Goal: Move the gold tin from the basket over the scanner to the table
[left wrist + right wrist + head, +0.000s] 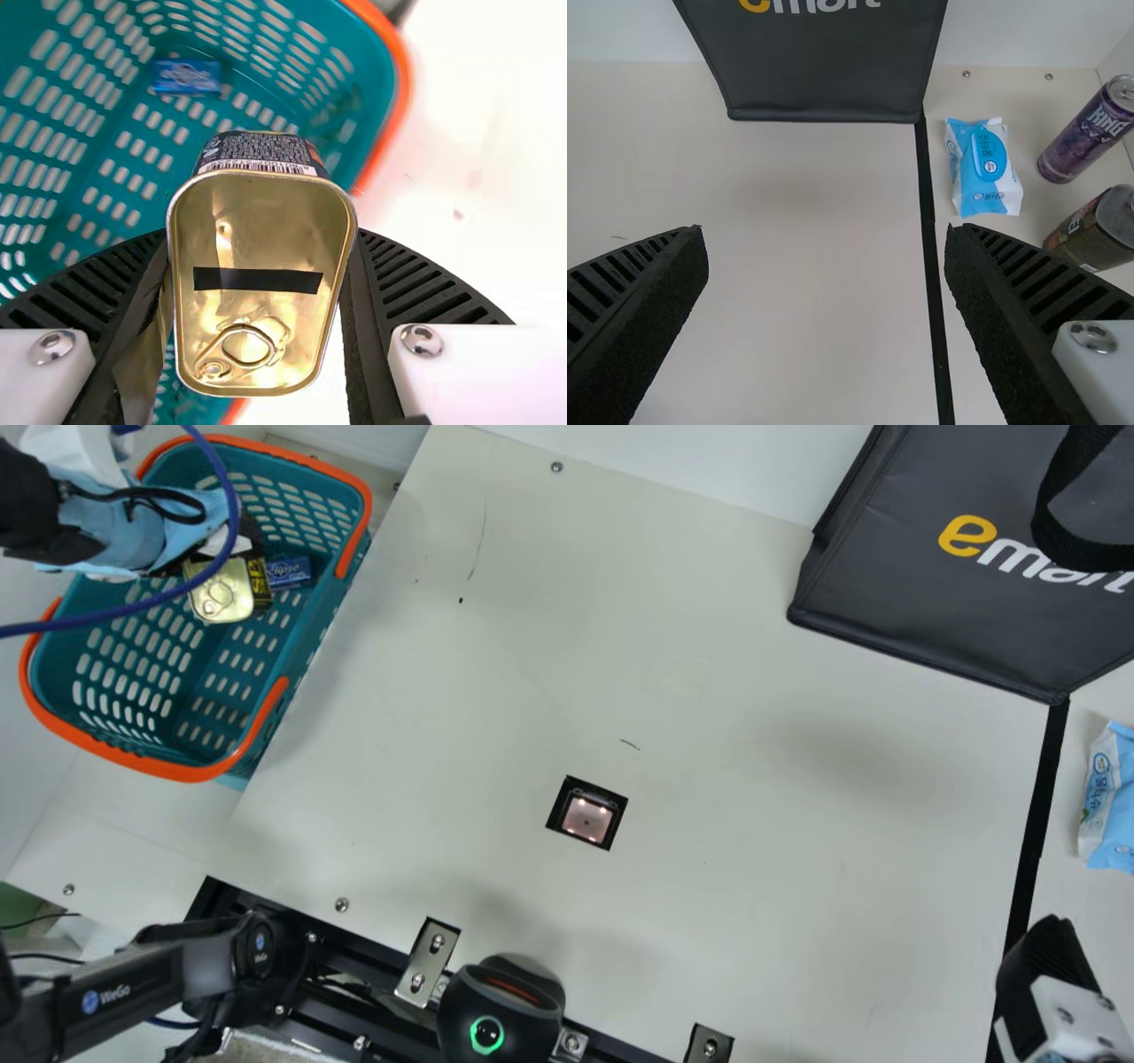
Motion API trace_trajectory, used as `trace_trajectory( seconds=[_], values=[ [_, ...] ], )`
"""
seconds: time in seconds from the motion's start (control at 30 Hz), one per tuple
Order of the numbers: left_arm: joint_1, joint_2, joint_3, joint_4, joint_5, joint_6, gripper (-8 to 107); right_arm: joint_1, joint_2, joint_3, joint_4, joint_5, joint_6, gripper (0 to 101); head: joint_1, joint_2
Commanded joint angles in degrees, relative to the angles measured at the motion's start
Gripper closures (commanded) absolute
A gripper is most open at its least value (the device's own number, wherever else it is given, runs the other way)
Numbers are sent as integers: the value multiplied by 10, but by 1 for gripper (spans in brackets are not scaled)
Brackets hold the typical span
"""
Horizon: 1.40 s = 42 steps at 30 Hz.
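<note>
A: Main view?
B: Was bright; soft shadows lay on the surface [726, 921].
A: Left wrist?
B: Surface blew out white by the basket [396, 62], gold tin [266, 230] glared.
A: Right wrist?
B: Faint shadow fell near the bag [815, 71].

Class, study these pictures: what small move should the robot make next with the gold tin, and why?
The left hand should probably raise the gold tin clear of the basket: its fingers hold the tin from both sides, yet the tin is within the basket's outline, and the scanner lies beyond the rim, out on the table.
</note>
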Motion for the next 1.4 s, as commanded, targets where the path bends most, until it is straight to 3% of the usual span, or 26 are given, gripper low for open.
trace_trajectory(
  seconds=[0.0, 0.23, 0.83, 1.37],
  values=[
    [-28, -5, -7, 0, 24, -14, 107, 0, 0, 0, 0, 0, 0, 6, -17, 1],
    [-119, -19, -39, 3, 85, -73, 107, 0, 0, 0, 0, 0, 0, 6, -17, 1],
    [-375, -19, 16, -19, 85, -236, 107, 0, 0, 0, 0, 0, 0, 6, -17, 1],
    [-519, -1, 50, -81, 85, -316, 107, 0, 0, 0, 0, 0, 0, 6, -17, 1]
  ],
)
